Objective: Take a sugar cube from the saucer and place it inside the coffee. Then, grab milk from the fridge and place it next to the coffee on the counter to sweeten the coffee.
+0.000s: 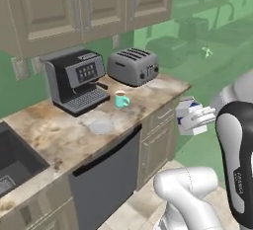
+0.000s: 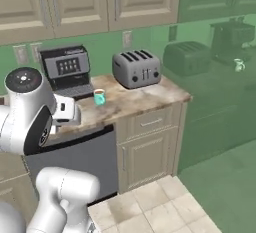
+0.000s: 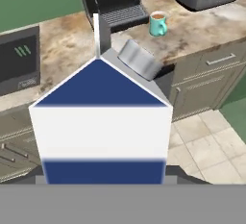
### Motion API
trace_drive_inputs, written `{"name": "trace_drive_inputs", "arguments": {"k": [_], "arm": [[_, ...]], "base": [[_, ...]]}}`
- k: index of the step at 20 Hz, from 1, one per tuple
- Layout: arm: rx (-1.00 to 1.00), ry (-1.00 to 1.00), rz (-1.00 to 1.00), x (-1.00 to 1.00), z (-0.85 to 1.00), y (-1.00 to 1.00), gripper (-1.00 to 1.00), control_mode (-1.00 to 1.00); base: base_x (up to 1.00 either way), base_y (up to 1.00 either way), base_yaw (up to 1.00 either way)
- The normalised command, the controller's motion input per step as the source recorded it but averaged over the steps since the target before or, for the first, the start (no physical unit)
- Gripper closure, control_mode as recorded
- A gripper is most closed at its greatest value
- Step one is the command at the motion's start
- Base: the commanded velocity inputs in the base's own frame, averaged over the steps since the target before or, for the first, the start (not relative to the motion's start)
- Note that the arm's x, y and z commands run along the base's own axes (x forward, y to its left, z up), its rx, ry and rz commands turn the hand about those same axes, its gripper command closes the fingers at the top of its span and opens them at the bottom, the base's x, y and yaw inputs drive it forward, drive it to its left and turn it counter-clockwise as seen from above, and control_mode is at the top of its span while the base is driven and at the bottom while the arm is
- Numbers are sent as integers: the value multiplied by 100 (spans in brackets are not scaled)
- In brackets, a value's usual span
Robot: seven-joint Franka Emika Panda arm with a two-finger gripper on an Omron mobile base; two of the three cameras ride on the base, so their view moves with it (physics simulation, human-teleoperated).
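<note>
Marbled beige tabletop [image 1: 59, 135] lies ahead of the arm, off its front edge. Saucer [image 1: 102, 126] sits bare near that edge; no cube visible on it. Coffee [image 1: 121, 99] stands beyond it, brown liquid inside. Milk [image 1: 187, 116] is carried upright, clamped in the hand [image 1: 197, 120], well short of the mug. Judgement: next reach goes forward, over the saucer.

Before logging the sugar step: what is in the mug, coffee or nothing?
Coffee: the mug on the counter shows brown liquid inside its white rim.
</note>
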Motion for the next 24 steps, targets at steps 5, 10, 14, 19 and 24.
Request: {"name": "trace_drive_inputs", "arguments": {"k": [5,10,14,19,24], "arm": [[0,0,0,0,0,0,100,100],[0,0,0,0,0,0,100,100],[0,0,0,0,0,0,100,100],[0,0,0,0,0,0,100,100],[0,0,0,0,0,0,100,100]], "base": [[100,-32,39],[76,-26,42],[6,-54,41],[36,-33,40],[6,-33,38]]}}
